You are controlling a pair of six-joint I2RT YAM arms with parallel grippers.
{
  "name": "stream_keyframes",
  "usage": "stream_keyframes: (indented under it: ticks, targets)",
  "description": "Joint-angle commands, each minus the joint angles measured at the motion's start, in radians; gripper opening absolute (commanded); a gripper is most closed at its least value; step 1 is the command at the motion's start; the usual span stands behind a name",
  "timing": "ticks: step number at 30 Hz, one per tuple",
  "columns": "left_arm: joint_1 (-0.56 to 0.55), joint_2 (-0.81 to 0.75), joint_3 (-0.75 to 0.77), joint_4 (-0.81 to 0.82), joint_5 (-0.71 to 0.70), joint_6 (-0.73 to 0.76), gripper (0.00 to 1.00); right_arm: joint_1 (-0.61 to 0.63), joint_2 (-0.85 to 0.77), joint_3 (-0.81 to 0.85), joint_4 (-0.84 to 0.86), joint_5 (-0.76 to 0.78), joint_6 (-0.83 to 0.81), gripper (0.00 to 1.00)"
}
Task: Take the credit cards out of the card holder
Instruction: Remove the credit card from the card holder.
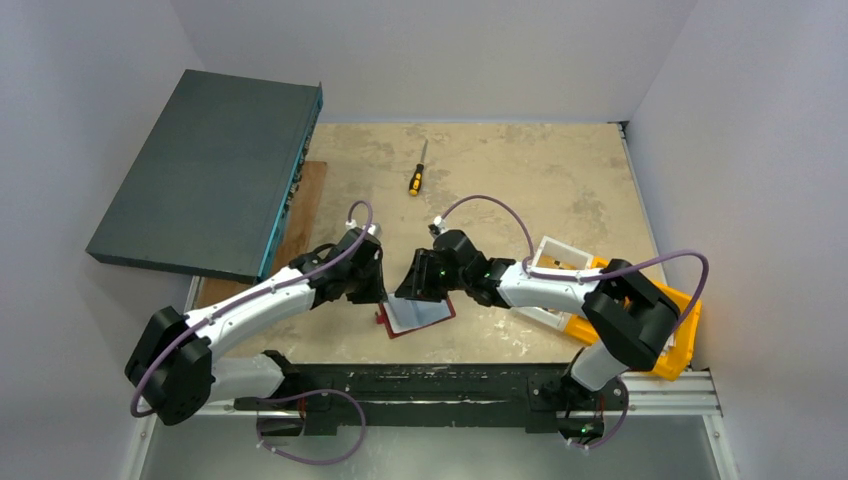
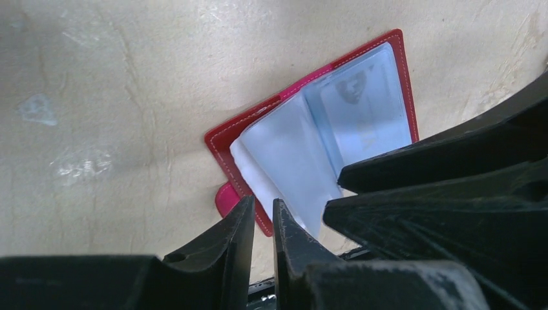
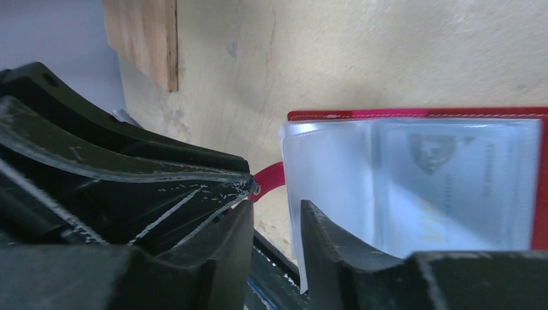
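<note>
One card holder (image 1: pixel 418 316), one screwdriver (image 1: pixel 417 170)

Red white-stitched card holder (image 2: pixel 284 145), silvery credit card (image 2: pixel 365 106), mottled beige table (image 2: pixel 129 97)

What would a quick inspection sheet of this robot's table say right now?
Surface: worn, stained beige tabletop.
Job's things: red folding card holder lies open near the front edge. A grey card sits inside a clear plastic sleeve. No card seen outside.
Clutter: yellow-handled screwdriver; wooden board; dark grey flat box; orange plastic bin; white plastic bin.
Grippers: left gripper and right gripper are both low at the holder, jaws narrowly apart, nothing clearly held.
Cables: purple cables loop along both arms, clear of the holder.
Surroundings: plain pale walls on three sides.
</note>
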Motion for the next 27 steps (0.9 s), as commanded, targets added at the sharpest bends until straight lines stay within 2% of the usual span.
stream_keyframes:
  ticks: [1,7,14,20,27]
  targets:
    - [0.007,-0.074,0.014,-0.061,-0.060,0.017,0.16,0.046,0.041,0.051,0.016,0.026,0.039,0.37]
    - [0.007,-0.146,0.015,-0.115,-0.068,0.020,0.15,0.057,0.145,0.061,0.070,-0.018,0.065,0.38]
    - [0.007,-0.160,-0.004,-0.086,-0.003,0.022,0.17,0.058,0.243,0.069,0.145,-0.090,0.102,0.42]
    - [0.007,-0.133,0.013,-0.040,0.069,0.014,0.17,0.042,0.153,0.070,0.095,-0.042,0.089,0.45]
    - [-0.002,-0.082,0.085,-0.005,0.097,0.021,0.21,-0.028,-0.044,0.016,0.008,0.045,0.079,0.47]
